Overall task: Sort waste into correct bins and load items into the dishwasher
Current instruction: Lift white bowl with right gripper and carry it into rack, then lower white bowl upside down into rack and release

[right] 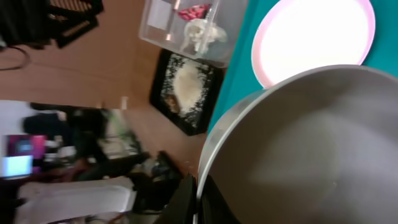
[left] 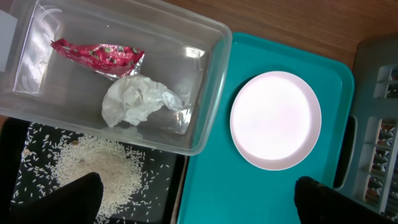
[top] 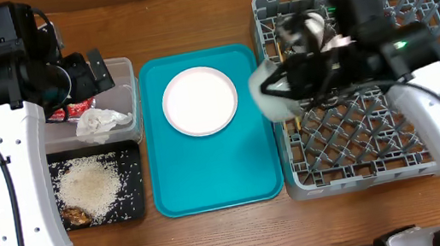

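At the far left, the left claw (left: 199,200) hangs over the tub (top: 120,76) with its fingers wide apart and nothing between them. Inside the tub lie the red wrapper (left: 99,56) and, just beside it, the crumpled napkin (left: 140,99). Touching the tub's near side sits the black tray (top: 125,153), with the rice (top: 89,184) heaped in its middle, loose grains scattered around, and brown scraps (top: 76,215) at its near left corner. To the right, in the middle of the tabletop (top: 188,15), we see the teal tray (top: 209,168). The pale plate (top: 199,100) rests flat in its far half. Farther right, the right claw (right: 200,202) is clamped together on the rim of a grey-white bowl (top: 276,102), held tilted in the air over the left edge of the rack (top: 437,6). The bowl is blurred from overhead. The rack fills the right side.
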You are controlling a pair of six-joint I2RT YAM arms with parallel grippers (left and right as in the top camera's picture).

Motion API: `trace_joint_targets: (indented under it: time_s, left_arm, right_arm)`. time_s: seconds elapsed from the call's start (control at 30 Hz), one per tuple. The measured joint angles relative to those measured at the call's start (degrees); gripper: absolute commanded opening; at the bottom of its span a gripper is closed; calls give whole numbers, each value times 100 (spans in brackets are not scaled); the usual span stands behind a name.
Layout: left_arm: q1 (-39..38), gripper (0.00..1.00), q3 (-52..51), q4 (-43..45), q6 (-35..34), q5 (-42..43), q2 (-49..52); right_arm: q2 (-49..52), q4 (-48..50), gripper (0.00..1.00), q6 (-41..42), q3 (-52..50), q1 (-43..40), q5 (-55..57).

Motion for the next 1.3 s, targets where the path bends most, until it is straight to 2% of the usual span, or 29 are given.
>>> trace_joint_targets:
  time_s: [0.17, 0.33, 0.53, 0.73, 0.97, 1.3]
  left_arm:
    - [0, 100, 0, 0, 0, 0, 0]
    - [0, 100, 0, 2, 0, -2, 0]
    - [0, 100, 0, 0, 0, 0, 0]
    - [0, 100, 0, 0, 0, -2, 0]
    - [0, 100, 0, 0, 0, -2, 0]
    - [0, 100, 0, 0, 0, -2, 0]
  right_arm:
    - [0, 120, 4, -531, -966, -828, -1078]
    - [0, 813, 4, -833, -2116, -1738, -1926]
    - [0, 1226, 4, -918, -2863, -2402, -2363]
    - [2, 1296, 4, -946, -2942, -2632, -2358]
    - [0, 1322, 4, -949, -2942, -2643, -1987]
    - [96, 1333, 4, -841, -2942, -2643, -2039]
